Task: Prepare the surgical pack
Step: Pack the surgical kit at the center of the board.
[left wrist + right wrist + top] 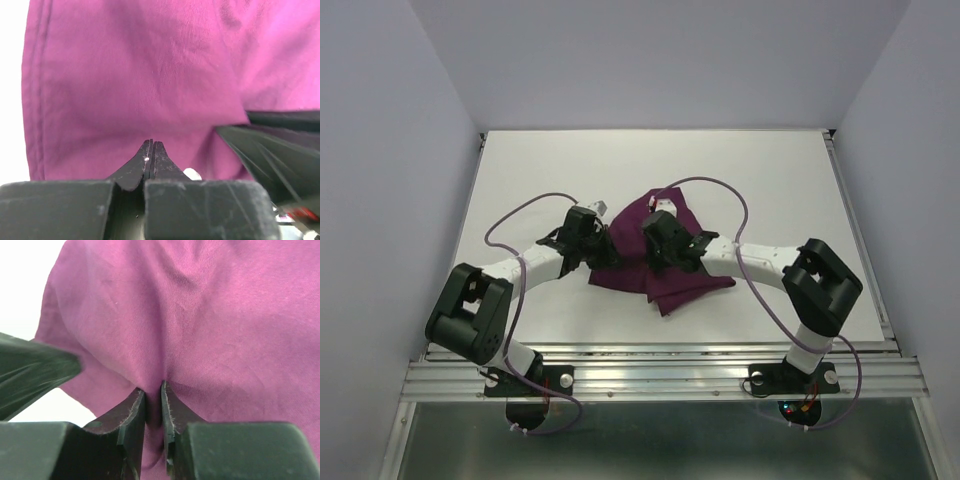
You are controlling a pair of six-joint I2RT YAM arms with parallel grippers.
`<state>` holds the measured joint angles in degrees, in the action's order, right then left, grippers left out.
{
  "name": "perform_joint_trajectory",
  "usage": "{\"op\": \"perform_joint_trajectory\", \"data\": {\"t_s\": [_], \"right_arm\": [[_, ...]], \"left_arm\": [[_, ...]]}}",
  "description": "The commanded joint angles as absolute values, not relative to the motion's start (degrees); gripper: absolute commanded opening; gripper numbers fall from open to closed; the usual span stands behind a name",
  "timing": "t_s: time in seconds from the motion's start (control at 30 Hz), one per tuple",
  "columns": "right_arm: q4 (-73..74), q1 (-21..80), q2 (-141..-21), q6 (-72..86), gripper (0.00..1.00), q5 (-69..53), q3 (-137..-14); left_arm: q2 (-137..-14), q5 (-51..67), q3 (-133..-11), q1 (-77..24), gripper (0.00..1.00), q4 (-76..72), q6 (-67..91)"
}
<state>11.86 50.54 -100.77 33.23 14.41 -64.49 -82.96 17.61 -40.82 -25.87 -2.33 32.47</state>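
Plum-purple cloth (665,280) lies crumpled in a heap around the middle of the white tabletop (770,180), nearer the arms than the far edge. It's bunched up, not spread flat; one flap points toward the near edge, another part is humped up between the two arms.

Right tool (658,245) sits on top of the heap, reaching in from the right. In the right wrist view its fingers (135,410) are closed down on a raised fold of the cloth: fabric is visibly wedged in the narrow gap between them and wrinkles fan out from the pinch. So it's nearly closed and gripping cloth.

Left tool (600,245) is at the left edge of the heap, just beside the right one. In the left wrist view the fingertips (147,152) are pressed flush together with no gap and the cloth fills the view right behind them. Closed for sure, but can't tell if any fabric is nipped at the very tips. A hemmed edge of the cloth runs down the left side of that view, with white tabletop past it.

Each wrist view shows the other tool's dark body coming in from the side
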Motion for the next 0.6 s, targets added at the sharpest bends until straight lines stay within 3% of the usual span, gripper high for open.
{"op": "perform_joint_trajectory", "data": {"t_s": [0.0,0.3,0.4,0.57], "right_arm": [[5.1,50.5,-95.7,34.8,0.01,12.4,-64.6],[5.5,50.5,-96.1,33.3,0.01,9.1,-64.4],[11.8,50.5,-98.6,29.9,0.13,8.1,-68.3],[15.9,50.5,-99.0,26.1,0.13,4.1,-68.6]], "left_arm": [[-85.1,21.6,-40.2,-25.7,0.00,-7.8,34.1],[-85.6,23.9,-39.1,-25.8,0.00,-7.4,34.2],[-82.5,21.3,-40.0,-25.4,0.00,-1.8,32.2],[-78.1,14.7,-41.6,-23.6,0.00,8.8,28.6]]}}
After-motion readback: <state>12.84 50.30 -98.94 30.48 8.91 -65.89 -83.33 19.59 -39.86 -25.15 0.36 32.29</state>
